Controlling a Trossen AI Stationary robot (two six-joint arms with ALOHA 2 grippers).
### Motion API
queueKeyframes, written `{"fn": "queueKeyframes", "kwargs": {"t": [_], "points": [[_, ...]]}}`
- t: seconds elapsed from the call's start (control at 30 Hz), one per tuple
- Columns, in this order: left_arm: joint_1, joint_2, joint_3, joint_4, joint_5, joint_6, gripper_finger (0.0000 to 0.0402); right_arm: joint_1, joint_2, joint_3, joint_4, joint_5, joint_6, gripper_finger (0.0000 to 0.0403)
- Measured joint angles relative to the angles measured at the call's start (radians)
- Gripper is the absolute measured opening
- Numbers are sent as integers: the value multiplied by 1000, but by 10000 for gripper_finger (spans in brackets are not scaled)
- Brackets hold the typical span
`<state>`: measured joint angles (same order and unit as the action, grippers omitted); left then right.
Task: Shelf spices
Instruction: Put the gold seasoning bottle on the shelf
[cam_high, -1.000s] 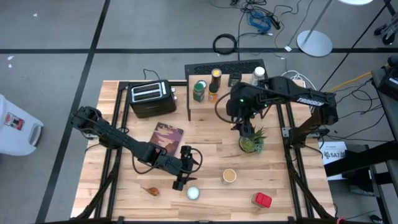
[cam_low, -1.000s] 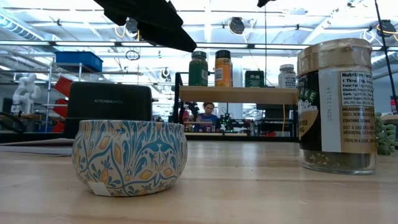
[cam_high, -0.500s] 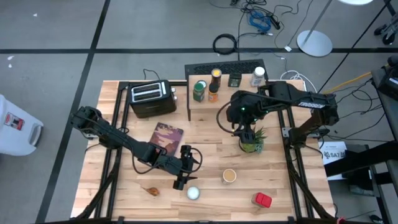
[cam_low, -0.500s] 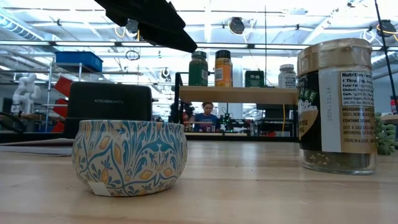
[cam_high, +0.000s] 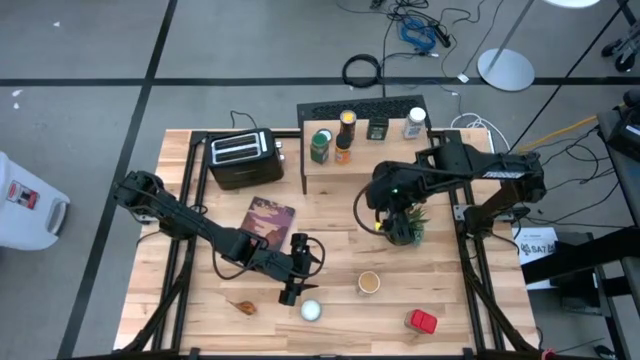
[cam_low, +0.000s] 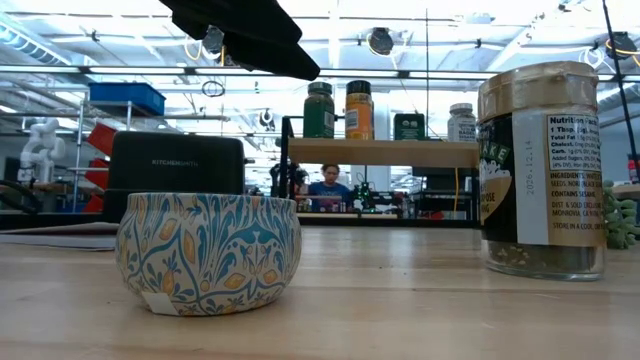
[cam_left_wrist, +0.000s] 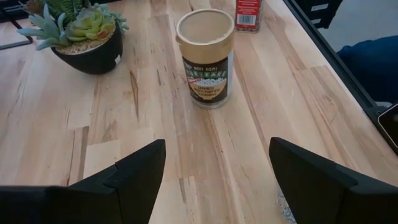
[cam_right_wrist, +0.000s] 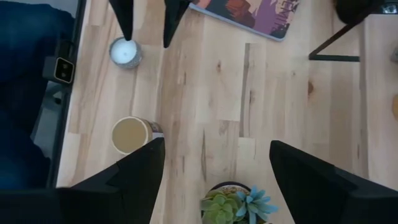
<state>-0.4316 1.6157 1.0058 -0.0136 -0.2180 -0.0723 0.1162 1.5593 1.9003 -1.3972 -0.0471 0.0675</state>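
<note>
Several spices (cam_high: 320, 146) stand on the shelf (cam_high: 372, 163) by the table's far edge; in the low view the shelf (cam_low: 385, 152) carries them in a row. On the table stand a tan-topped jar (cam_high: 369, 283), a white-topped patterned tin (cam_high: 311, 311) and a red tin (cam_high: 422, 321). My left gripper (cam_high: 298, 288) is open, low over the table just far of the white tin. Its wrist view faces the tan-topped jar (cam_left_wrist: 205, 56) between the open gripper (cam_left_wrist: 216, 149). My right gripper (cam_high: 390, 212) hangs open above the potted plant, looking down on the jar (cam_right_wrist: 130, 134) and tin (cam_right_wrist: 125, 53).
A potted plant (cam_high: 403, 230) stands under the right gripper. A reddish book (cam_high: 268, 220) lies left of centre, with a black toaster (cam_high: 240, 158) at the far left. A small brown object (cam_high: 243, 307) lies near the front edge. Bare wood spreads between book and plant.
My right arm has drawn back from the shelf toward the table's near edge and now hangs over the plant. The white-topped jar on the shelf, partly covered by the arm before, shows fully.
</note>
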Motion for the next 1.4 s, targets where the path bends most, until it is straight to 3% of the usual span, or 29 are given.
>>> {"fn": "queueKeyframes", "kwargs": {"t": [0.83,1.2,1.4], "points": [[0,0,0,6,0,1,297,170,13,-5,64,-1,79,276],[0,0,0,5,0,1,297,217,15,-232,126,-1,97,276],[8,0,0,6,0,6,297,257,15,-352,244,-9,116,276]]}}
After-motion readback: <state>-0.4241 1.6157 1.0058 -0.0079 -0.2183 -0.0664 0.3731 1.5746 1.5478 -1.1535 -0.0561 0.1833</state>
